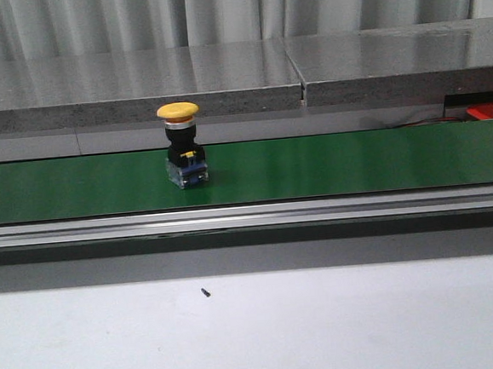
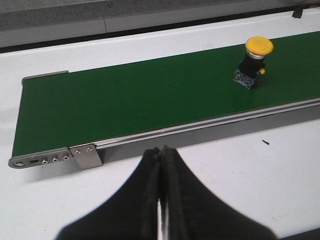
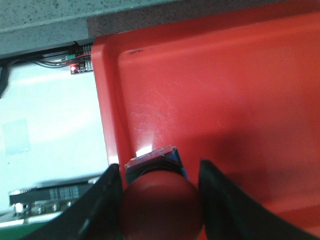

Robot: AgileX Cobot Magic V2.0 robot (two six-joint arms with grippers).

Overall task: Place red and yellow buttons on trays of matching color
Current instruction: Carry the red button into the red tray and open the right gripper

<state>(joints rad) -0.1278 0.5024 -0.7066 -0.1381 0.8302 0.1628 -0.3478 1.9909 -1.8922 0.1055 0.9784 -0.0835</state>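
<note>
Right wrist view: right hand (image 3: 160, 200) grasping red button (image 3: 161, 205) over red tray (image 3: 225, 100); left hand (image 2: 161, 165) clenched.

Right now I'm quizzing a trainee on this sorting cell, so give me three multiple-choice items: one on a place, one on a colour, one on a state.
1. The yellow mushroom-head push button stands on:
A. the green conveyor belt
B. the white table
C. a yellow tray

2. The tray under the right gripper is:
A. blue
B. red
C. yellow

3. The left gripper has its jaws:
A. closed on a button
B. wide open
C. shut, holding nothing

Answers: 1 A, upright on the belt in the front view. 2 B, the red plastic tray fills the right wrist view. 3 C, the jaws meet with nothing between.
</note>
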